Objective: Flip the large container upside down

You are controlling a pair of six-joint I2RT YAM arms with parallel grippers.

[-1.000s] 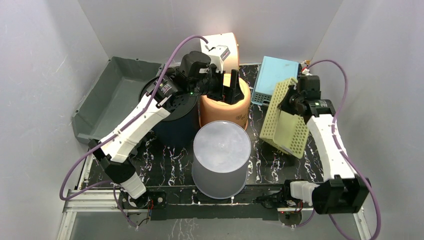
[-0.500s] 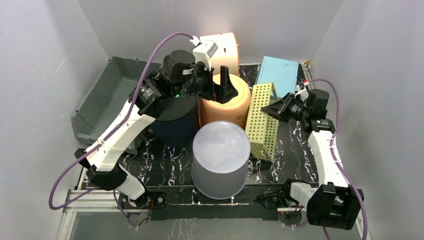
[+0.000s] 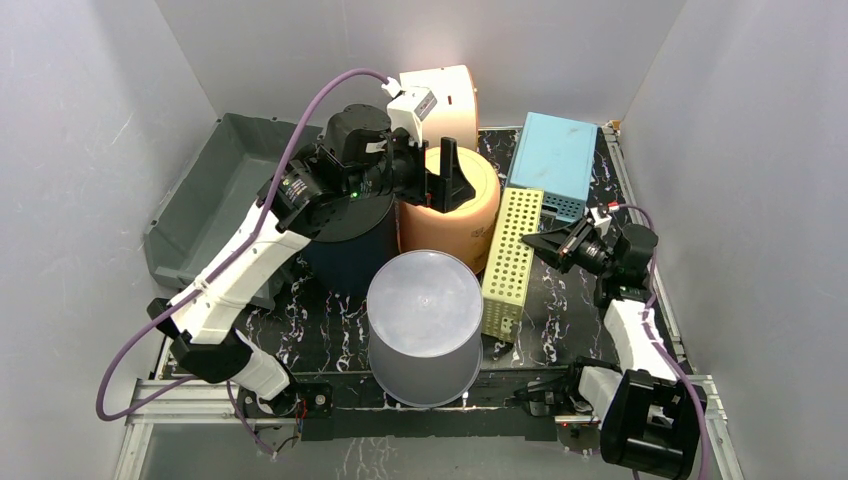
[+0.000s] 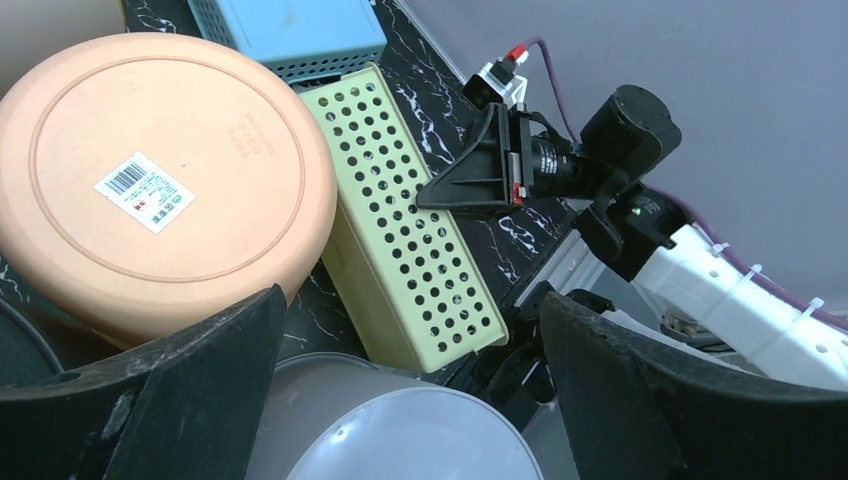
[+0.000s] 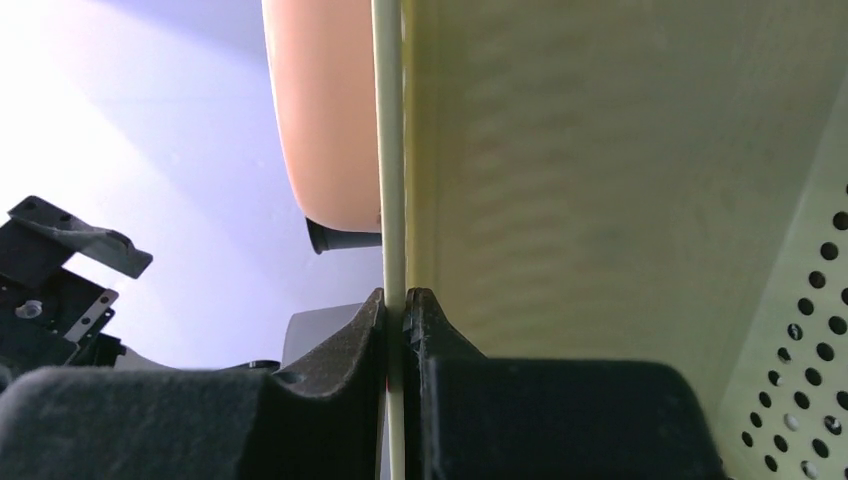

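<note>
The large container is a pale yellow-green perforated basket (image 3: 512,262), tipped on its side between the orange bucket and my right arm, its holed side wall facing up. It also shows in the left wrist view (image 4: 410,230). My right gripper (image 3: 537,240) is shut on the basket's thin wall; in the right wrist view the gripper (image 5: 397,300) pinches that wall, with the basket's inside (image 5: 620,150) to the right. My left gripper (image 3: 447,182) is open and empty above the orange bucket; in its own view the gripper (image 4: 410,400) hangs over the grey bucket and the basket.
An upside-down orange bucket (image 3: 455,215) stands left of the basket. An upside-down grey bucket (image 3: 425,320) stands in front, touching the basket's lower end. A dark bucket (image 3: 350,245) is under the left arm. A grey tray (image 3: 205,200) is at left, a light blue basket (image 3: 555,160) at back right.
My right arm has swung left and turned, bringing the basket from raised and tilted to low beside the orange bucket. The grey bucket has shifted left. The left gripper has lifted off the orange bucket.
</note>
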